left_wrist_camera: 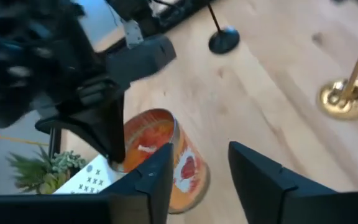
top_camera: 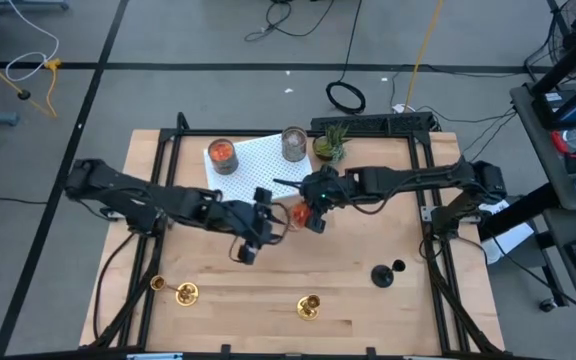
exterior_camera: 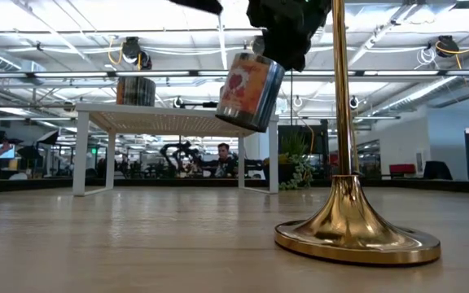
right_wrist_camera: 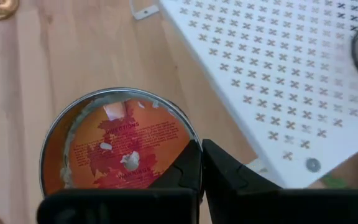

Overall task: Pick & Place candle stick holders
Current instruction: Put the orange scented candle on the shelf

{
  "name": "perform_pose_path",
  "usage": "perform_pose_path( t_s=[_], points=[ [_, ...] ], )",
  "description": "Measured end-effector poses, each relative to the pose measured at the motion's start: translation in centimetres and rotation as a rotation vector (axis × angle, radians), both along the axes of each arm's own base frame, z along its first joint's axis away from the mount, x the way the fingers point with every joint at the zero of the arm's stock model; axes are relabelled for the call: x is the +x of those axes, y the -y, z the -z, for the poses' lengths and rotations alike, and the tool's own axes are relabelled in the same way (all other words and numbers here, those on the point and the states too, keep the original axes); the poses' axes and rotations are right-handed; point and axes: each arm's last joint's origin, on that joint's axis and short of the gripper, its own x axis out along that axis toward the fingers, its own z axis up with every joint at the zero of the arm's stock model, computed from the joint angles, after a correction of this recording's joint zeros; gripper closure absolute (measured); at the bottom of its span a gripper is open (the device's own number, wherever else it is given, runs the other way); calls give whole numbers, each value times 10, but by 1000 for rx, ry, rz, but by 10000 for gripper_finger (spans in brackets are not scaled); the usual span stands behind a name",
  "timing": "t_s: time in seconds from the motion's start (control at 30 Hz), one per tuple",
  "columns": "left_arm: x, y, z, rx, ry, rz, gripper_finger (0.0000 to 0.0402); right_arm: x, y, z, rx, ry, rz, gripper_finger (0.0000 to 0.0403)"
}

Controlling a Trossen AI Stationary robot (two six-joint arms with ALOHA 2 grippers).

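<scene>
Right now the right gripper (top_camera: 313, 213) has its jaws pinched tight on the rim of an orange-labelled metal can (exterior_camera: 249, 89), holding it tilted in the air above the surface, beside the white perforated rack (right_wrist_camera: 278, 81). That rim hold looks meant to let the can be carried over to the rack. The left gripper (left_wrist_camera: 197, 180) sits just beside the can with jaws spread and nothing between them, seemingly about to take it. Inside the right jaws the rim is hidden, so how deep the grip goes is unclear.
</scene>
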Motion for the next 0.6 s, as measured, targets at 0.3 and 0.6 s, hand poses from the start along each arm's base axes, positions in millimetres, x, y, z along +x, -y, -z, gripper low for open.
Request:
perform_pose_path(
  t_s=[0.3, 0.6],
  points=[
    [27, 2, 23, 99, 12, 38, 204, -1, -3, 1, 61, -5, -14, 402],
    [34, 0, 34, 127, -28, 72, 204, 0, -14, 0, 64, -1, -122, 400]
  ],
)
